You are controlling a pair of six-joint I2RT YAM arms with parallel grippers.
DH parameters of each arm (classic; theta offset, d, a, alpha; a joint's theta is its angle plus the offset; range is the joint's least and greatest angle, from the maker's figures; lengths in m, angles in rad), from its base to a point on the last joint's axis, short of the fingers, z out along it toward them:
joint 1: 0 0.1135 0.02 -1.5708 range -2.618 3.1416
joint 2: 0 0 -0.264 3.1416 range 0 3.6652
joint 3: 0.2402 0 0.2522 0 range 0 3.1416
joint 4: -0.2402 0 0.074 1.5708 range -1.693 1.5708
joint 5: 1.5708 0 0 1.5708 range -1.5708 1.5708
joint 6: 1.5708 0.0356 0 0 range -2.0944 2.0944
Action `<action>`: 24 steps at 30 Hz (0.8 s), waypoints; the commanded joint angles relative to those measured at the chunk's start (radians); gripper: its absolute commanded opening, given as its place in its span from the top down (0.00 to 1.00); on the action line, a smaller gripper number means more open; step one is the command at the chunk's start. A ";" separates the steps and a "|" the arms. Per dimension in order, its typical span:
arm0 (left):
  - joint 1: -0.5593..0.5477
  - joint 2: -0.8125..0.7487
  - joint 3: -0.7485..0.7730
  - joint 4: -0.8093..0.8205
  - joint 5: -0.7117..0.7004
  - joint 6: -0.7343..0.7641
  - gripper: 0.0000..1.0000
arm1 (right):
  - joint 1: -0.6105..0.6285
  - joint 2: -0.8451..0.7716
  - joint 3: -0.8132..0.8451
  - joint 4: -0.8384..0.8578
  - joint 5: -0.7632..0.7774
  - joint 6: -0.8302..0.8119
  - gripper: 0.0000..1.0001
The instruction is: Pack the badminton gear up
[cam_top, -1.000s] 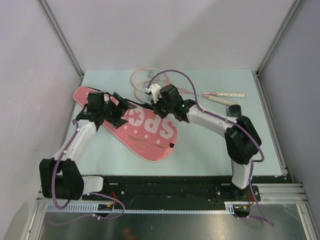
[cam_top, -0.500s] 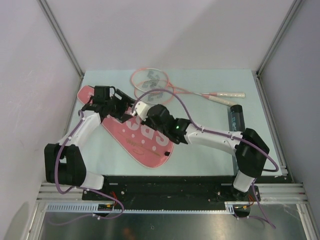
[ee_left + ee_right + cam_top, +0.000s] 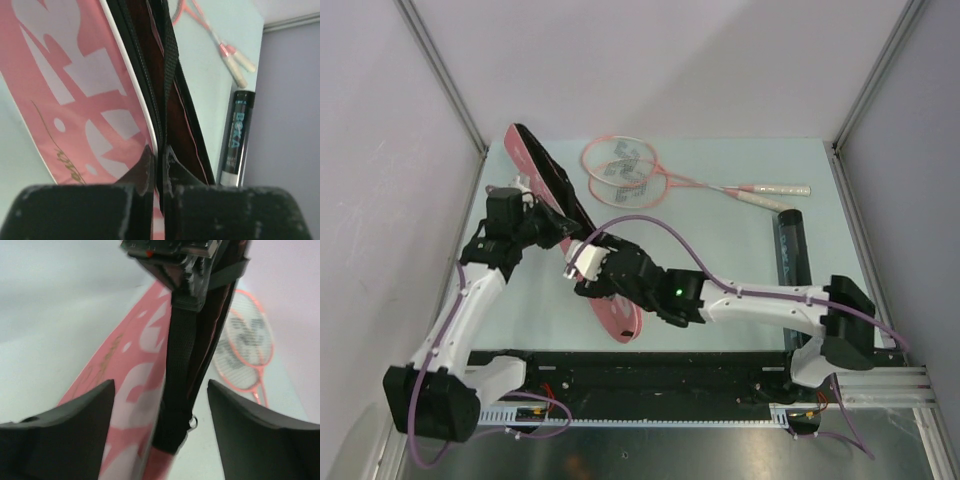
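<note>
a pale mint-green surface (image 3: 740, 270) sits inside plain, matte lilac-grey walls: a back wall (image 3: 660, 60), a left wall (image 3: 370, 200) and a right wall (image 3: 920, 200). aluminium posts (image 3: 438, 70) slant up from the two far corners. along the near edge run a black base plate (image 3: 650, 375), a silver rail (image 3: 880, 380) and a dull steel sheet (image 3: 670, 450). the light is soft and even.

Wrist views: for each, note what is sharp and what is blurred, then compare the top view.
Left wrist view: pink bag lettering and dark tube fairly sharp, the left gripper dark and soft below. Right wrist view: its fingers heavily blurred, rackets soft. Top view: evenly lit, crisp.
</note>
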 commanded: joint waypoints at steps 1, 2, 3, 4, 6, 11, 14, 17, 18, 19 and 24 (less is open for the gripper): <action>-0.004 -0.139 -0.084 0.104 0.025 0.150 1.00 | -0.057 -0.188 0.082 -0.236 -0.334 0.419 0.14; -0.004 -0.162 -0.107 0.112 0.030 0.162 1.00 | -0.115 -0.217 0.086 -0.293 -0.390 0.505 0.12; -0.005 -0.187 -0.152 0.130 0.034 0.168 1.00 | -0.157 -0.240 0.086 -0.304 -0.521 0.593 0.09; -0.005 -0.228 -0.173 0.140 0.041 0.170 1.00 | -0.209 -0.259 0.084 -0.308 -0.589 0.764 0.09; -0.007 -0.260 -0.228 0.175 0.077 0.170 1.00 | -0.287 -0.251 0.084 -0.292 -0.665 0.862 0.10; -0.007 -0.349 -0.307 0.212 0.108 0.159 1.00 | -0.352 -0.115 0.107 -0.149 -0.677 0.994 0.22; -0.007 -0.386 -0.336 0.235 0.117 0.158 1.00 | -0.353 -0.006 0.155 -0.115 -0.718 0.994 0.29; -0.007 -0.405 -0.342 0.238 0.119 0.172 1.00 | -0.338 0.089 0.247 -0.173 -0.707 0.941 0.33; -0.007 -0.409 -0.345 0.239 0.119 0.172 1.00 | -0.318 0.108 0.288 -0.198 -0.691 0.922 0.33; -0.007 -0.406 -0.347 0.239 0.119 0.176 1.00 | -0.312 0.123 0.305 -0.233 -0.676 0.910 0.33; -0.008 -0.405 -0.356 0.242 0.119 0.182 1.00 | -0.274 0.206 0.385 -0.319 -0.558 0.813 0.50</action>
